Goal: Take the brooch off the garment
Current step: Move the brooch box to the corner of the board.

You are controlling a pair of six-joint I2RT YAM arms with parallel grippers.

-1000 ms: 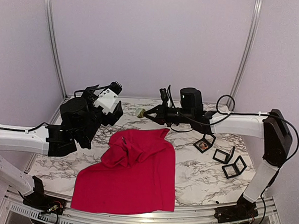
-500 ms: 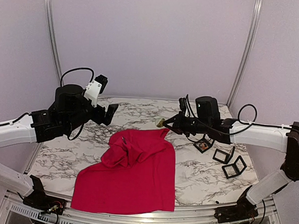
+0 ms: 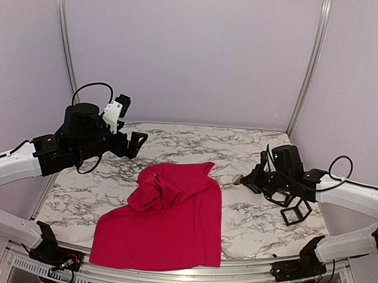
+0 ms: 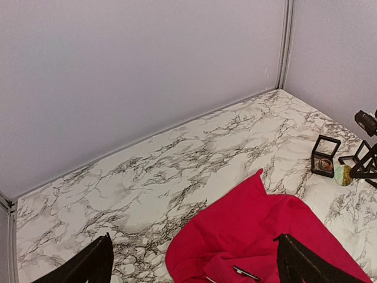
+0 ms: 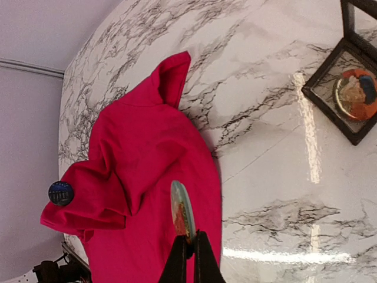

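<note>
The red T-shirt lies crumpled on the marble table; it also shows in the left wrist view and the right wrist view. My right gripper is shut on the edge of a round greenish brooch and holds it above the table, right of the shirt. The brooch also shows in the left wrist view. A small dark blue round badge sits at the shirt's folded part. My left gripper is open and empty, raised left of and behind the shirt.
Three black display boxes stand at the right: one holds an orange and blue brooch, and two stand open near the right arm. A thin dark pin-like piece lies on the shirt's fold. Walls enclose the back and sides.
My right gripper has carried the brooch from behind the shirt to the right and nearer, lower over the table. My left arm has lowered its gripper a little.
</note>
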